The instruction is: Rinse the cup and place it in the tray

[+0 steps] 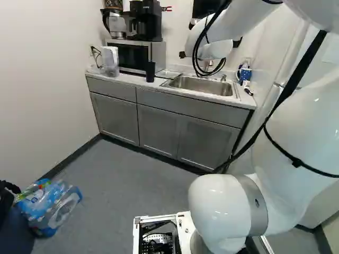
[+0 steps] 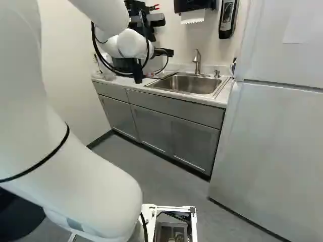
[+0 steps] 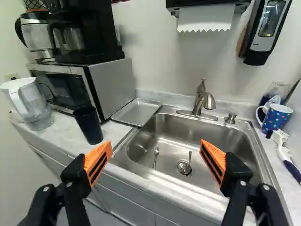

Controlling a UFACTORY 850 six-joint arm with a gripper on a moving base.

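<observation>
"Why is the end effector [image 3: 156, 146] spread wide?"
"Nothing is held, so a cup can be taken"
"Where are cups put?"
"One black cup [image 3: 89, 125] is set on the surface [image 3: 61, 136], maybe kept near the one tray [image 3: 136, 112]; one dotted mug [image 3: 276, 117] is put across the one sink [image 3: 188, 128], where two spoon-like things [image 3: 156, 157] are left"

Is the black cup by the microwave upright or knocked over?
Upright: the black cup stands on the counter, its rim facing up.
</observation>
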